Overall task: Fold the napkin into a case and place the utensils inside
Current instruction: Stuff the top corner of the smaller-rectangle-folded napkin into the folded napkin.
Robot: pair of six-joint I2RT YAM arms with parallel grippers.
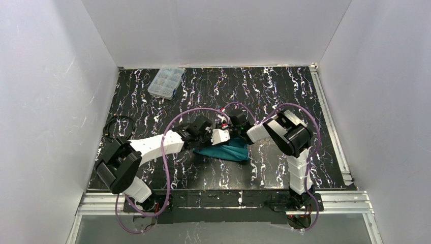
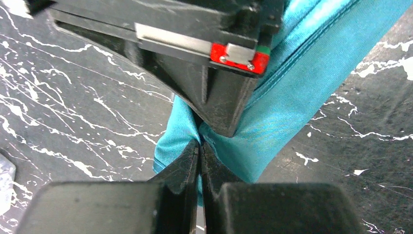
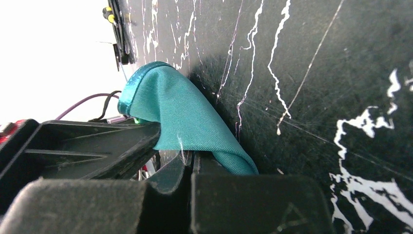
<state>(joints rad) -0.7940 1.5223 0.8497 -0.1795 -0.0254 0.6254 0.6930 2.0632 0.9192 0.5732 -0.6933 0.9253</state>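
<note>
Where left claw [image 2: 199, 153] and right claw [image 3: 191, 163] pinch it, the teal napkin [image 1: 227, 151] bunches.

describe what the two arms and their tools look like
Both the left arm and right arm alternate white links with bulky black joints, each trailed by a looping purple cable. The left tool has black, wedge-shaped fingers; the right tool carries a silver rail and a red tab.

Both arms lean into the middle of the black marbled surface [image 1: 284, 96], with the left pincer [image 1: 203, 131] and right pincer [image 1: 227, 129] nearly touching right over the bunched-up teal napkin [image 1: 228, 151]. Can't really make out the jaws from up here. A clear compartment box [image 1: 166, 81] sits well apart, near the far left corner.
</note>
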